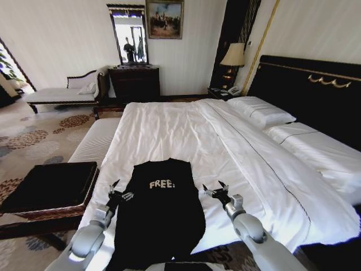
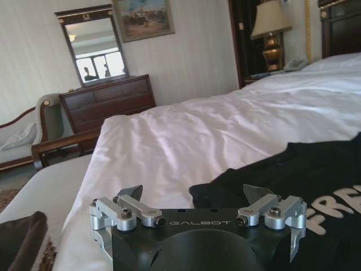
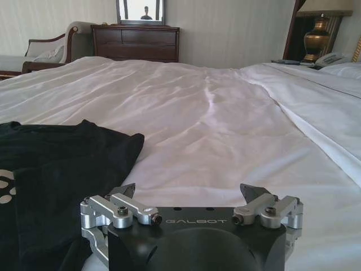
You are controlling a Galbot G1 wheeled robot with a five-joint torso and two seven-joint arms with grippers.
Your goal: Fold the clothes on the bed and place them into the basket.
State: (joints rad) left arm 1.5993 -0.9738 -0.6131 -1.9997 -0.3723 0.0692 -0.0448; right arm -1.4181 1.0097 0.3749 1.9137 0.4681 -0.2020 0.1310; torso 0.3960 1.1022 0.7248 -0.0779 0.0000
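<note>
One black T-shirt lies on the bed, long axis running from me toward the dresser. I see my left tool and right tool flanking it, both spread open and empty.

A black T-shirt with white "FREE" lettering lies on a white duvet stitched with a thin dark line. The headboard is black with gold trim. A brown wicker basket is topped in black; the carpet shows brown floral patches on beige.
</note>
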